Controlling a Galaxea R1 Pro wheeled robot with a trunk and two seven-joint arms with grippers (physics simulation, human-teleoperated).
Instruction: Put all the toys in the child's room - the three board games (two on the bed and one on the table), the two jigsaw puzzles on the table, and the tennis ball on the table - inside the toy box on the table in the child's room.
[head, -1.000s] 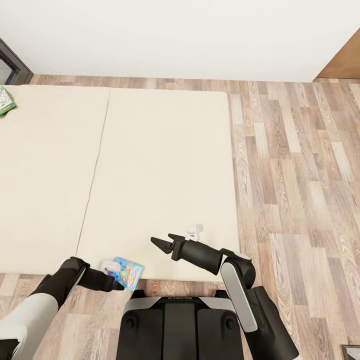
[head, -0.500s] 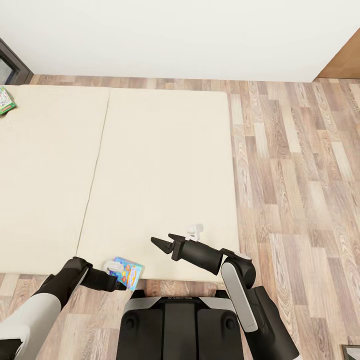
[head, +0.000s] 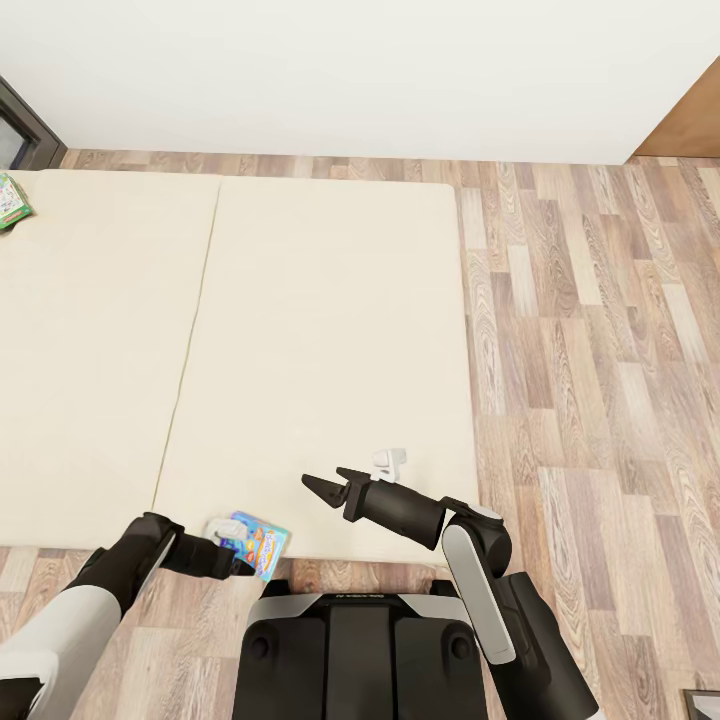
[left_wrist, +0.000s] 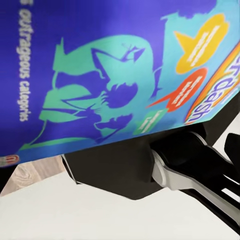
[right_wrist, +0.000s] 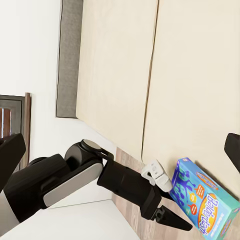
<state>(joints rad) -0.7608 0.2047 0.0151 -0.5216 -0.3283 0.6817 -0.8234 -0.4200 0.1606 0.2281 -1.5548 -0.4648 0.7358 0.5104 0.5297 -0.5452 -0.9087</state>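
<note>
- Left hand reaches the blue board game at the bed's near edge; whether it grips the box, I cannot tell.
- Right hand hovers released over the mattress, likely clear of the pick.
- Second board game lies far off.

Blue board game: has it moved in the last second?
Barely: the blue board game sits marginally further right, while the left pincer has shifted slightly rightward along it.

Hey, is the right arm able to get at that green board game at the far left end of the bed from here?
Probably not. The green board game lies at the bed's far left edge, while the right gripper hangs open over the near edge, with the whole mattress between them.
</note>
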